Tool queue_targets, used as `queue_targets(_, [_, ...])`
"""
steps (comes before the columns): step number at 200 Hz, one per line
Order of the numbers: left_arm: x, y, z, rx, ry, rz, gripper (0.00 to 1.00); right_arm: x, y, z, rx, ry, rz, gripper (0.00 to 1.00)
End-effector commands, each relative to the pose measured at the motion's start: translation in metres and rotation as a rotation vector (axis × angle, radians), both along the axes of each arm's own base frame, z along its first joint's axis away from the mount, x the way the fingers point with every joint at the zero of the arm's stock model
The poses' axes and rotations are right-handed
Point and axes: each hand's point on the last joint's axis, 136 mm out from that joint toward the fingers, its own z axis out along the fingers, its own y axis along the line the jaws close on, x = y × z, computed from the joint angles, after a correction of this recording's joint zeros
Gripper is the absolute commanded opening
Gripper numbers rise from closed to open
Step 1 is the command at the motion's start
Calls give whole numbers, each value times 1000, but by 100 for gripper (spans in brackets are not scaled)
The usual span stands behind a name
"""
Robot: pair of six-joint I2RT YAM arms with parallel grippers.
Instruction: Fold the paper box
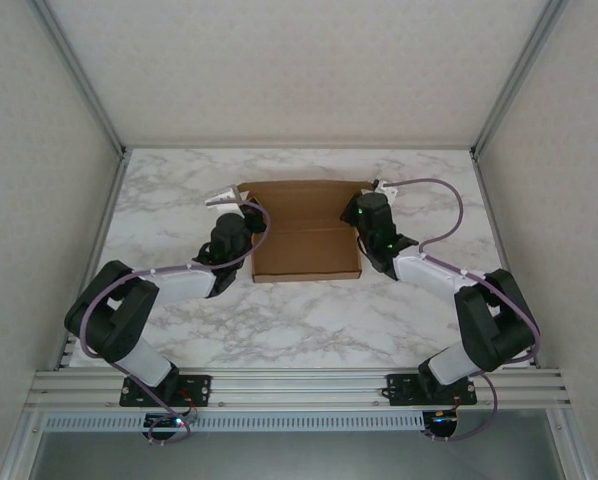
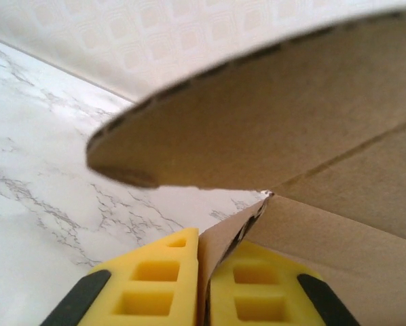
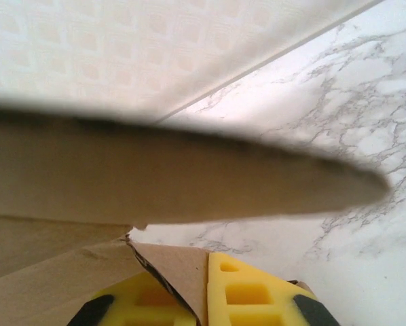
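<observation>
So the paper box [image 1: 304, 240] sits mid-table, a bit toward the far side, right between the two arms; each arm has one end of it. The left gripper [image 2: 203, 288] is clenched on a thin cardboard wall at the box's left end, yellow pads [image 2: 159, 285] squeezing the sheet from both sides; the right gripper [image 3: 204, 295] does the same at the right end, a sliver of cardboard pinched against its pads [image 3: 247, 295].

Neither arm is nearer, it's basically symmetric; the box lies inward from each set of jaws, and its long axis runs left-right, straight from one gripper to the other. From above, a crease crosses the box along that same axis, splitting a far panel from a near one.

In both wrist views a rounded flap [image 2: 257, 115] hangs over the jaws, apart from them. My guess is that's the bit that has to fold in next, so the move turns on the pinched walls holding their angle while it swings.

Room-wise: open marble table [image 1: 179, 320] on the near side and both flanks; the far side is tighter, the back wall [image 1: 299, 70] being near the box's far edge; both elbows sit near the side rails [image 1: 95, 250], so I'd say pulling outward has little slack.
</observation>
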Motion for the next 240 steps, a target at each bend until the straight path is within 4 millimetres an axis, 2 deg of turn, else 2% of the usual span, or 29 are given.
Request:
queue_targets(1, [-9,-2,10,-14,-51,-35,8,-10,5,-3,-5,-26,58,6])
queue_targets(48, [-28,-5,6,52,-94,-109,8,-25,12,-6,-57,-78,171,5])
queue_targets(122, [-56,3,-5,121,-155,-92,9,-37,10,-8,-128,-172,269,1])
queue_targets(168, [-57,15,18,162,-270,-16,10,-31,12,-1,-153,-251,301,0])
queue_targets(185, [-56,12,25,171,-306,-21,11,-27,17,4,-158,-275,323,0])
queue_targets(217, [-49,11,24,226,-339,8,13,-14,23,7,-168,-294,323,0])
queue_targets(240, [-42,10,17,253,-357,32,15,-2,24,0,-160,-285,288,0])
